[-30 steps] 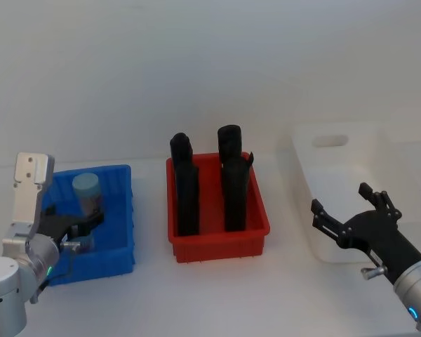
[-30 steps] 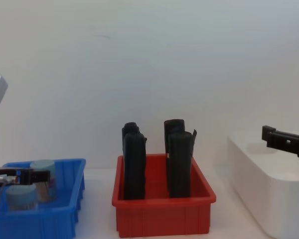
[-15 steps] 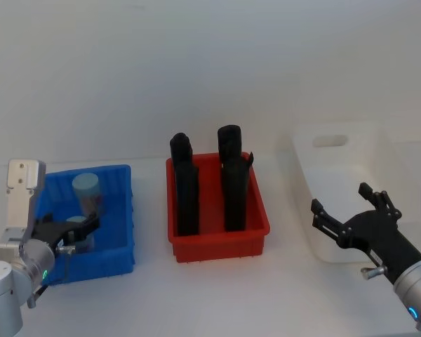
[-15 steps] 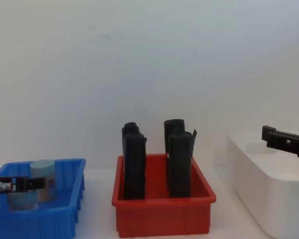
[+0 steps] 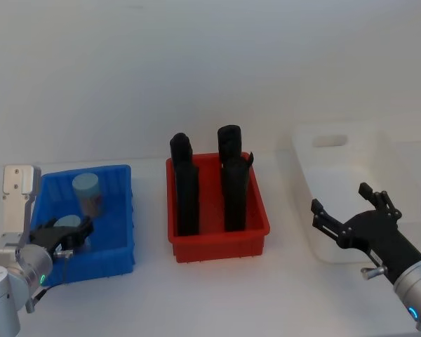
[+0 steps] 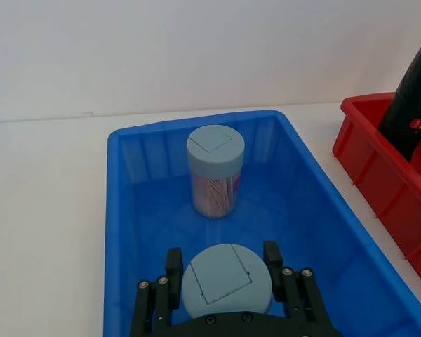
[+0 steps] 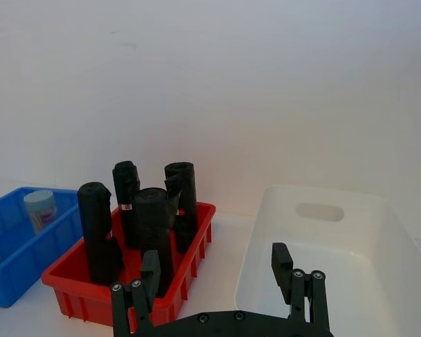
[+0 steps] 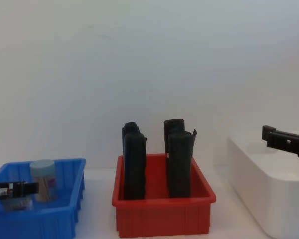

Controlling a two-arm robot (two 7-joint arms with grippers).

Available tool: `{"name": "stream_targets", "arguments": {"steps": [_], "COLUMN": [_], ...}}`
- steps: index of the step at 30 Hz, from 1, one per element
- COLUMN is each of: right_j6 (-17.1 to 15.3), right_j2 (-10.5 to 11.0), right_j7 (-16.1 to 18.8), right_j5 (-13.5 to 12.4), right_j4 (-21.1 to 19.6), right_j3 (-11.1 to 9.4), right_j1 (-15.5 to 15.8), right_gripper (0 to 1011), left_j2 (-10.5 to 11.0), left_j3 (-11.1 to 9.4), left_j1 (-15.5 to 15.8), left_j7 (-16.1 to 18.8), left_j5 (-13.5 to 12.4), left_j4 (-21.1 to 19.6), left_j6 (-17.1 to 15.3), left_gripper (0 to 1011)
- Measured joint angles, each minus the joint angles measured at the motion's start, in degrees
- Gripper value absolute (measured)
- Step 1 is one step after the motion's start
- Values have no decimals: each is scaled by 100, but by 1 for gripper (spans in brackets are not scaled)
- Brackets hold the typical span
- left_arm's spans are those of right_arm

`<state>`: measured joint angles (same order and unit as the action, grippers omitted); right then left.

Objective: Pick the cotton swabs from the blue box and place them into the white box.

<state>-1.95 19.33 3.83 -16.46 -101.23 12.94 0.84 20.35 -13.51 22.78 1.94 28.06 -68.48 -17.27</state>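
No transfer done yet, judging by the white box (image 7: 323, 192), which showed no jars. Left gripper (image 6: 222, 257) sat in the blue box (image 6: 196, 123), jaws apart and straddling one cotton swabs jar (image 6: 226, 286). The second jar (image 6: 215, 172) stood just beyond them. Right gripper (image 7: 216, 261) was empty, jaws apart, with the white box just beyond. Red bin (image 5: 221, 246) held black rolls (image 5: 186, 189).

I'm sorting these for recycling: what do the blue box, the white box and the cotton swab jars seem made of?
The blue box looks like moulded plastic: opaque, slightly shiny, ribbed walls. The white box is probably plastic too: smooth, glossy, rounded corners. The cotton swab jars seem clear plastic, swabs showing through, with matte pale lids.
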Motion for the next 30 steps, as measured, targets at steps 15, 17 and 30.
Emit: {"name": "stream_targets", "arguments": {"steps": [15, 17, 30], "right_j6": [0, 0, 0], "right_j2": [0, 0, 0], "right_j7": [0, 0, 0], "right_j5": [0, 0, 0], "right_j4": [0, 0, 0], "right_j3": [0, 0, 0], "right_j1": [0, 0, 0], "right_gripper": [1002, 1002, 1002], "left_j2": [39, 54, 157], "left_j3": [20, 20, -7], "left_j1": [-74, -88, -106], "left_j7": [-105, -147, -616], "left_j5": [-154, -222, -635], "left_j4": [-354, -502, -1359], "left_j6": [31, 30, -163], "left_gripper": [671, 671, 671]}}
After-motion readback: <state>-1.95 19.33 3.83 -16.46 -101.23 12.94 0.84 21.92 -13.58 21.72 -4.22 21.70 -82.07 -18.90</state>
